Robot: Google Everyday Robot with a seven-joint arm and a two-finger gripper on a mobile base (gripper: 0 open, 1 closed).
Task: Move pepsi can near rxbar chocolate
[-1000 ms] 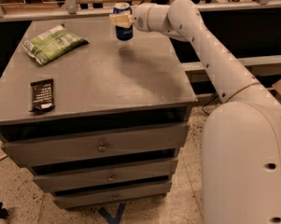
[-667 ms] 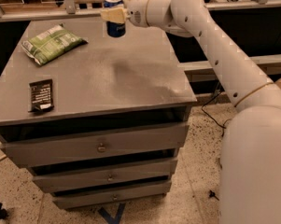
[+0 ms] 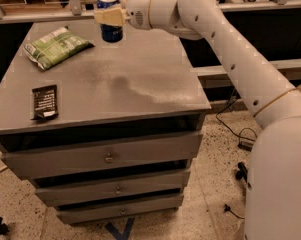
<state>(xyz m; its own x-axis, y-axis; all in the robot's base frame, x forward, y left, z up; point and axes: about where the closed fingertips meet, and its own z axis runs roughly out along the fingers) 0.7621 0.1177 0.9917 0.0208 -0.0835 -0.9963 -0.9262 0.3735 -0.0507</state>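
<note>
The pepsi can, dark blue with a silver top, is upright at the far middle of the grey cabinet top. My gripper reaches in from the right and is shut on the can, its cream fingers across the can's upper part. The can's base hangs clear above the surface. The rxbar chocolate, a flat black wrapper with white text, lies near the front left edge, far from the can.
A green crinkly snack bag lies at the back left, between the can and the rxbar. The cabinet has three drawers below. My white arm crosses above the right edge. Cables lie on the floor at right.
My gripper has carried the pepsi can to the left along the far edge of the cabinet top. The bag and rxbar have not moved.
</note>
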